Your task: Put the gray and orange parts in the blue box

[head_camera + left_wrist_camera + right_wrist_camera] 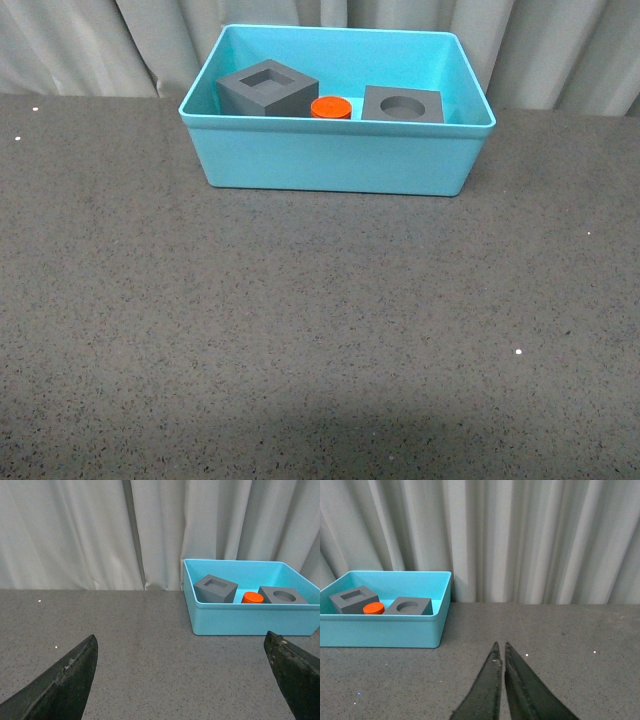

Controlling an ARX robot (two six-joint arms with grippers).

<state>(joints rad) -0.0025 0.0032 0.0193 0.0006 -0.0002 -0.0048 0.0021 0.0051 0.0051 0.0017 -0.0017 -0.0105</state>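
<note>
Tabletop (300,340), dark and speckled, fills most of my front view, and neither arm shows in it. At upper centre of that frame sits the blue box (335,155), backed up against the curtain (80,45). Inside it I count everything the task names: the gray cube with the square recess (266,88) at the left, the gray cube with the round hole (403,104) at the right, and the orange cylinder (331,107) between them, near the front wall. I judge the job done, which would explain both arms sitting clear of the box. Only the wrist cameras show the tools: the left gripper (182,680) has its fingers spread wide at the frame's lower corners, holding nothing, while the right gripper (501,652) has its fingers pressed together, empty.
</note>
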